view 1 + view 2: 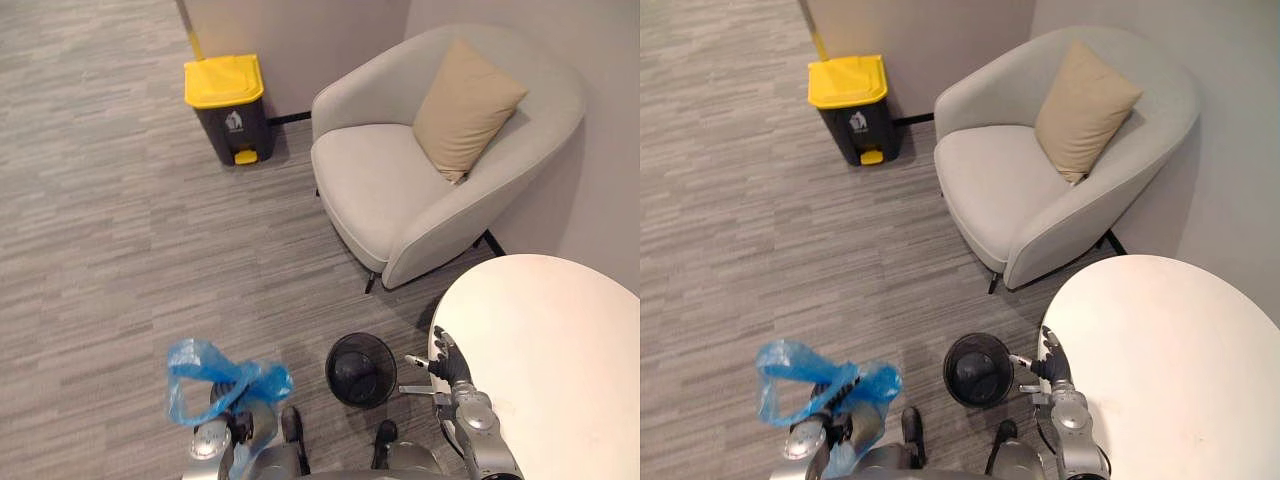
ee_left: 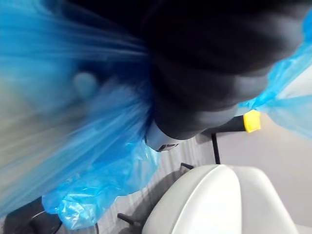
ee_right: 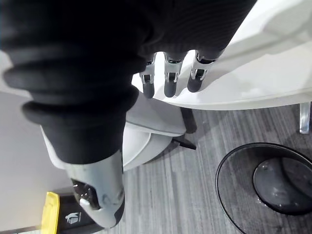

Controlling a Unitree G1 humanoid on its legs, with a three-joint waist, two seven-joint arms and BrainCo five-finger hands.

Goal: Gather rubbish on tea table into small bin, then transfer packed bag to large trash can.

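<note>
A crumpled blue plastic bag (image 1: 215,375) hangs off the floor at the lower left, and my left hand (image 1: 232,425) is shut on it from below. In the left wrist view the blue bag (image 2: 97,146) wraps around the hand's dark cover. The small black mesh bin (image 1: 360,370) stands on the carpet between my hands, and its inside looks bare (image 3: 263,185). My right hand (image 1: 450,365) is open beside the edge of the round white tea table (image 1: 560,360), holding nothing. The large dark trash can with a yellow lid (image 1: 228,108) stands far off by the wall, its lid down.
A grey armchair (image 1: 420,180) with a beige cushion (image 1: 465,105) stands between the table and the trash can. Open grey carpet (image 1: 120,250) stretches from my left side toward the can.
</note>
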